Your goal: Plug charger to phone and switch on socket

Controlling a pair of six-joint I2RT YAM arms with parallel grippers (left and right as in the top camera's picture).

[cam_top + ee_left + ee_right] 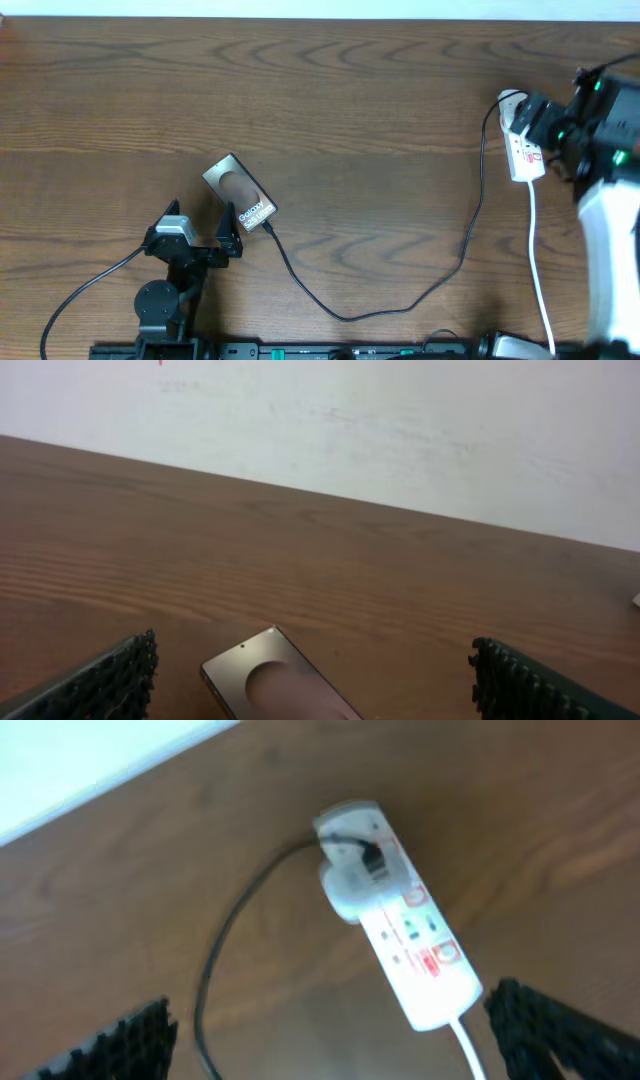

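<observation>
The phone [240, 196] lies on the wooden table at the left, screen up; its far end shows in the left wrist view [275, 680]. The charger [400, 300], a thin black cable, runs from the phone's near corner to the socket [525, 155] at the far right. My left gripper [200, 232] is open just before the phone, with the phone beyond its fingers [310, 685]. My right gripper [537, 128] is open, hovering over the socket's plug end. In the right wrist view the socket [410, 940] has a black plug in it, and the charger [225, 935] leads off left between the fingers [340, 1040].
The socket's white cord [540, 270] runs toward the table's front edge on the right, and shows in the right wrist view [470, 1050]. A white wall [400, 430] stands behind the table's far edge. The robot bases sit along the front edge.
</observation>
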